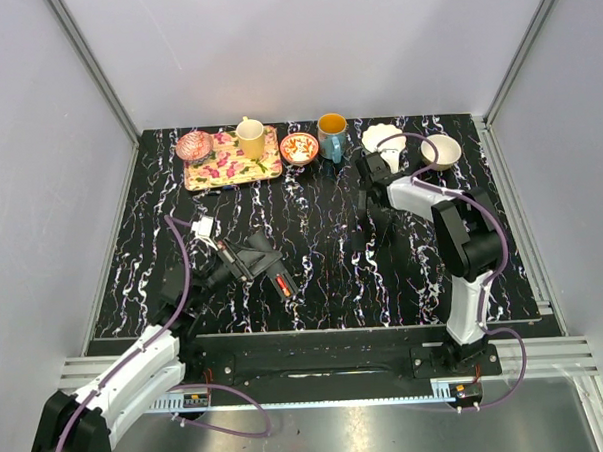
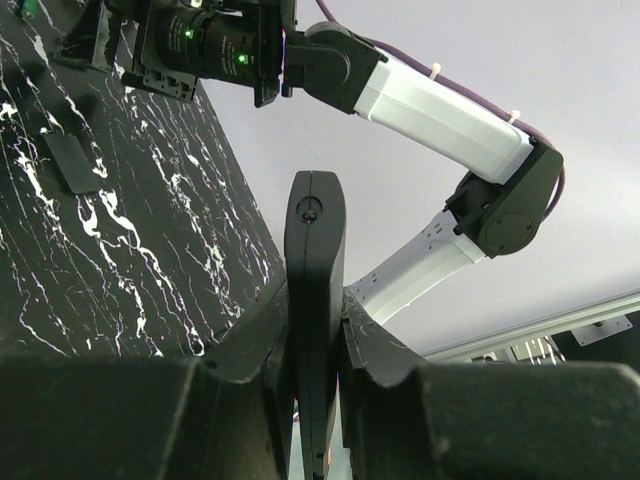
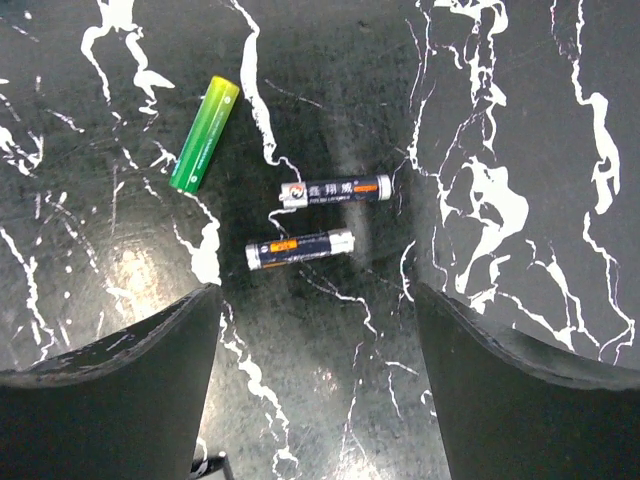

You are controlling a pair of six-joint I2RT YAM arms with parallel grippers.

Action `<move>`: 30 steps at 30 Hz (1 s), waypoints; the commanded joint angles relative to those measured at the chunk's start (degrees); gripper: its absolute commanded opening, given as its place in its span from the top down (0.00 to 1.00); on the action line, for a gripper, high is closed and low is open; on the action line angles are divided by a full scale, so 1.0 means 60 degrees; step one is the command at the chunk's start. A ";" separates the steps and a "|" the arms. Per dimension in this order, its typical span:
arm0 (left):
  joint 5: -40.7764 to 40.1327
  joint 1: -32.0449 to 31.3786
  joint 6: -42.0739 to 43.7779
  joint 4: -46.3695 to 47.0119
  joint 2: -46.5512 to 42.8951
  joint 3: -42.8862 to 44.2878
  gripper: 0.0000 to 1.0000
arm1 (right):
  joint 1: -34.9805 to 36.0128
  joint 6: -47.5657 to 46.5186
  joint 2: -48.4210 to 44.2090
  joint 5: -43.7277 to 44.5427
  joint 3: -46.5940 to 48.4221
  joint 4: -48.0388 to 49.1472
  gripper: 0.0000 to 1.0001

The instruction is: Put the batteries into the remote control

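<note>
My left gripper (image 1: 255, 260) is shut on the remote control (image 1: 282, 280), a slim black bar with a small red mark, and holds it above the table's left middle. In the left wrist view the remote (image 2: 315, 290) stands edge-on between the two fingers. My right gripper (image 3: 315, 330) is open and points down over three batteries on the marbled table: a green one (image 3: 205, 132) and two dark blue ones (image 3: 335, 189) (image 3: 300, 248), just ahead of its fingertips (image 3: 120, 380). In the top view the right gripper (image 1: 369, 215) hides the batteries.
Along the back edge stand a floral tray (image 1: 229, 167) with a pink bowl (image 1: 193, 146) and a yellow cup (image 1: 251, 138), a red-patterned bowl (image 1: 299, 148), a teal mug (image 1: 332, 135), a white dish (image 1: 383, 137) and a white bowl (image 1: 440, 152). A small flat black piece (image 2: 70, 162) lies on the table.
</note>
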 commanded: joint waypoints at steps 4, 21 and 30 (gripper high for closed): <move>0.0315 -0.0022 0.0178 0.0760 0.0291 0.0398 1.00 | -0.0226 -0.0663 0.0458 -0.0446 0.0575 0.0226 0.18; 0.0315 -0.0022 0.0163 0.0863 0.0511 0.0340 1.00 | -0.0563 -0.0824 0.0986 -0.1179 0.0840 0.0387 0.28; 0.0374 -0.0022 0.0105 0.1082 0.0687 0.0325 1.00 | -0.0695 -0.0722 0.1074 -0.1427 0.0693 0.0416 0.30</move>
